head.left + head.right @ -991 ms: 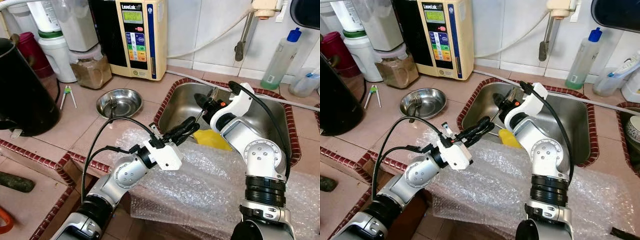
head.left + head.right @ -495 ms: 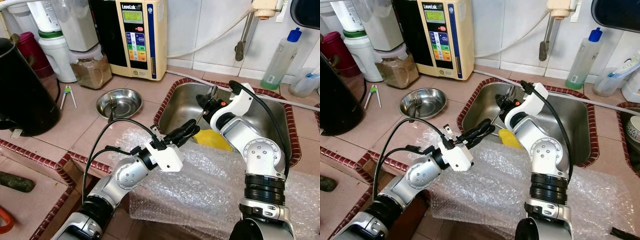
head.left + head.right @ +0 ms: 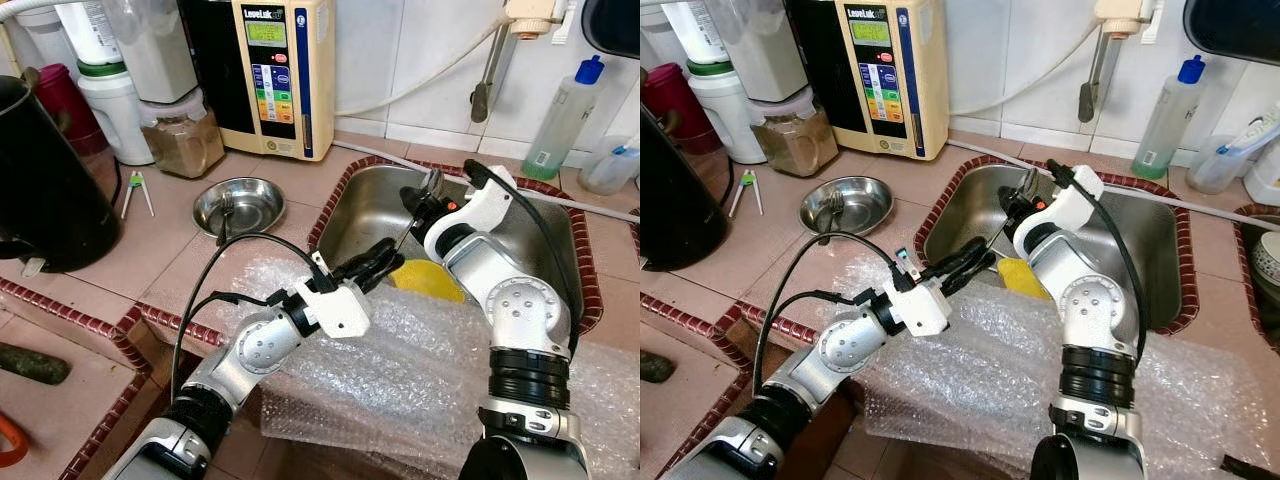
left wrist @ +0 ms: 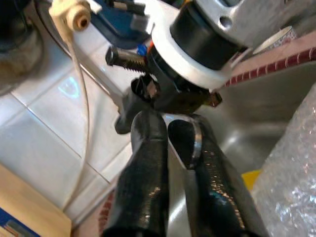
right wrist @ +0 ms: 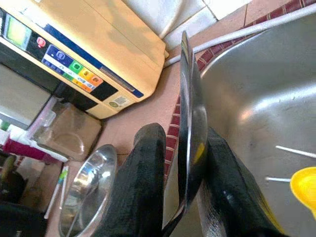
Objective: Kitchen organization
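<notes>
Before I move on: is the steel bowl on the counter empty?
No. The steel bowl sits upright on the tiled counter with a fork resting inside it.

Bright, even daylight — head views sharp; glare on the sink (image 3: 372, 205); wrist views soft and blurred up close.

A sink (image 3: 545, 262) sits right of centre in the surface (image 3: 150, 250), with a bowl (image 3: 238, 205) to its left and a water machine (image 3: 270, 75) at the far wall. Bubble wrap (image 3: 420, 375) covers the near edge, and a kettle (image 3: 40, 185) stands far left.
</notes>
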Robot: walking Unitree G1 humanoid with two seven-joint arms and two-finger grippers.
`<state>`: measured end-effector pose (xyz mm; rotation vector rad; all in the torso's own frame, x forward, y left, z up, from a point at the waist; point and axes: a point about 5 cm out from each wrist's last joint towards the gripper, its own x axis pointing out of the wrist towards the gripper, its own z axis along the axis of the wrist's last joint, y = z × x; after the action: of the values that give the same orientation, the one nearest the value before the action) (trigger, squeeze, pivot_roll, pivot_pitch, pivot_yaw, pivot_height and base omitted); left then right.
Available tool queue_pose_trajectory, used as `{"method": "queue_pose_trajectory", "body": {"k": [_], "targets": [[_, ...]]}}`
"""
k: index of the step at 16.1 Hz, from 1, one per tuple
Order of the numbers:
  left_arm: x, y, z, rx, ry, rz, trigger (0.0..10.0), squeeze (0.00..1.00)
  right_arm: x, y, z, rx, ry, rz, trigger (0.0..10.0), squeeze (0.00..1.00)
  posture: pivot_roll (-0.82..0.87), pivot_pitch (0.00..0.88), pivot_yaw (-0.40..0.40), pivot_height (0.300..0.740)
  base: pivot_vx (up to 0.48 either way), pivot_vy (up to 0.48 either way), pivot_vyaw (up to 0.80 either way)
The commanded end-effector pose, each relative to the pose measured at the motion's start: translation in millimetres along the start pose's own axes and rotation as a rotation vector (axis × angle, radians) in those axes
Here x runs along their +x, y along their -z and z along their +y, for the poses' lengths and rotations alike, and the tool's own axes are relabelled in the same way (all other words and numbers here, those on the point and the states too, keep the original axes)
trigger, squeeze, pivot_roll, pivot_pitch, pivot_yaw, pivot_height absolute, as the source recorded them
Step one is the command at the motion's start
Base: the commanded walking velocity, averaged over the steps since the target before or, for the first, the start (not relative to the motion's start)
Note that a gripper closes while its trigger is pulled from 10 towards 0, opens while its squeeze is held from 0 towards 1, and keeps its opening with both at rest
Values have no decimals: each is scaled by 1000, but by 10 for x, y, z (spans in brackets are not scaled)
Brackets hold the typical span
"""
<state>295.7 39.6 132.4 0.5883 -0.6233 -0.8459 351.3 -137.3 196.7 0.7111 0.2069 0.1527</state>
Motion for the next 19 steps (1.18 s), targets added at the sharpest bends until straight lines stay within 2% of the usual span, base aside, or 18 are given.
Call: {"method": "queue_pose_trajectory", "body": {"k": [1,4,6,10,12,13,14,16,18,19], "targets": [[-36,53,193,4,-75,26,10000,1000,-1,-61,-97,-32,53,-22,0,0,-36,8,66,740,0,0,0],[-8,64,206,-36,-53,32,10000,1000,31,-96,-149,-63,91,-52,0,0,-36,5,69,740,0,0,0],[14,68,166,-128,-20,40,10000,1000,77,-160,-176,-111,102,-70,0,0,-36,6,67,740,0,0,0],[24,54,111,-231,18,45,10000,1000,151,-276,-240,-184,119,-99,0,0,-26,9,63,740,0,0,0],[-14,89,66,-368,41,79,10000,1000,194,-353,-268,-261,114,-129,0,0,-21,13,65,740,0,0,0],[-30,102,46,-409,55,90,10000,1000,209,-368,-283,-329,115,-131,0,0,-20,16,68,740,0,0,0],[-44,113,34,-442,67,100,10000,1000,223,-375,-292,-451,112,-130,0,0,-20,16,68,740,0,0,0],[-61,122,31,-468,90,116,10000,1000,256,-329,-284,-752,57,-108,0,0,-18,20,72,740,0,0,0],[-68,105,44,-492,114,121,10000,1000,292,-252,-273,-951,-38,-92,0,0,-16,24,77,740,0,0,0],[-66,100,42,-498,124,121,10000,1000,297,-229,-271,-1002,-63,-90,0,0,-16,24,77,740,0,0,0]]}}
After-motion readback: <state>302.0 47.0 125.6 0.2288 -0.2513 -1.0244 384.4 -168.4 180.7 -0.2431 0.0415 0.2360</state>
